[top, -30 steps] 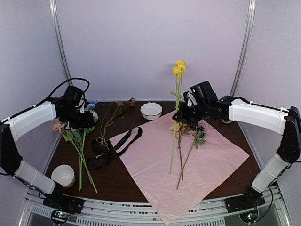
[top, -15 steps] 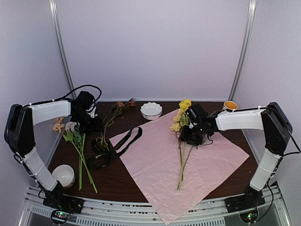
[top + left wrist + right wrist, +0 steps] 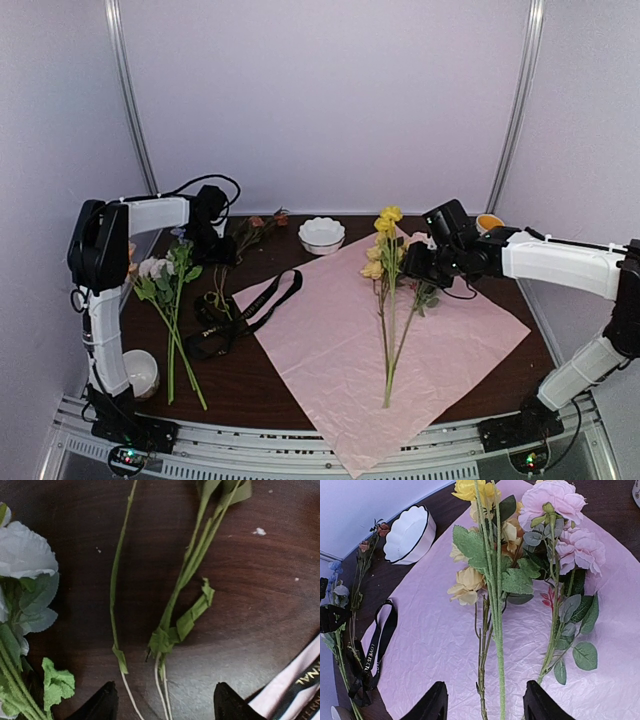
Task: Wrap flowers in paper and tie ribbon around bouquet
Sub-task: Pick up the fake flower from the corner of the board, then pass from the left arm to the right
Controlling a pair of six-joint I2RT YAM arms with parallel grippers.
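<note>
top external view, with both wrist views: a dark wooden table (image 3: 250, 385) carries a pink sheet of paper (image 3: 320, 345), laid flat and cornerwise, with one corner hanging past the near edge.

the right gripper (image 3: 489, 702) hovers low over the far part of the sheet. its fingers are spread, and a green stem runs beneath the gap with neither finger pressing it. the left gripper (image 3: 165, 705) is at the far left of the table, fingers likewise spread above thin green stems and pinching nothing.

the flowers (image 3: 495, 580) lie on the paper in a loose bunch, with yellow, peach and pink heads towards the far corner and stems pointing at the near edge. a second group (image 3: 170, 310), with pale heads and leafy stems, lies on bare wood at the left, off the paper. a sprig (image 3: 256, 221) with small dark red blooms lies at the back, near the bowl.

the ribbon (image 3: 371, 656), black with pale lettering, lies in loose loops left of the paper, one loop overlapping the sheet's left edge.

a scalloped white bowl (image 3: 321, 233) stands by the paper's far corner. a white cup (image 3: 133, 372) stands at the near left. an orange-lined cup (image 3: 489, 222) stands at the far right, partly hidden behind the right arm.
</note>
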